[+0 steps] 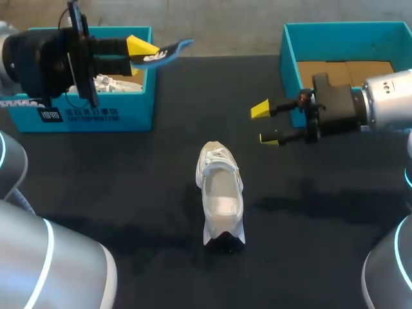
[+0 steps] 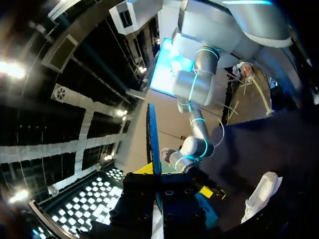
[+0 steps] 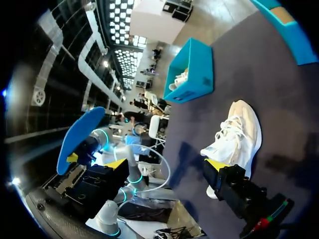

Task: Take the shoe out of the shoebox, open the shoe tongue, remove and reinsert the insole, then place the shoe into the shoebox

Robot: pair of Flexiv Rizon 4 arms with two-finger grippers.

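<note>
A white shoe (image 1: 220, 193) stands upright on the black table (image 1: 129, 167), its opening facing up. My left gripper (image 1: 143, 49) hangs high over the left teal shoebox (image 1: 84, 109), shut on a blue insole (image 1: 166, 53) that sticks out past its yellow tips. In the left wrist view the insole (image 2: 152, 137) runs edge-on out from between the fingers of the left gripper (image 2: 157, 174), with the shoe (image 2: 261, 194) off to the side below. My right gripper (image 1: 265, 123) stands open and holds nothing, right of and above the shoe. In the right wrist view the shoe (image 3: 237, 132) lies ahead of the right gripper (image 3: 167, 164).
The left shoebox holds another white shoe (image 1: 111, 82). A second teal box (image 1: 290, 51) with a cardboard floor stands at the back right, just behind my right gripper. The right wrist view takes in the left shoebox (image 3: 192, 72) and the raised insole (image 3: 79, 139).
</note>
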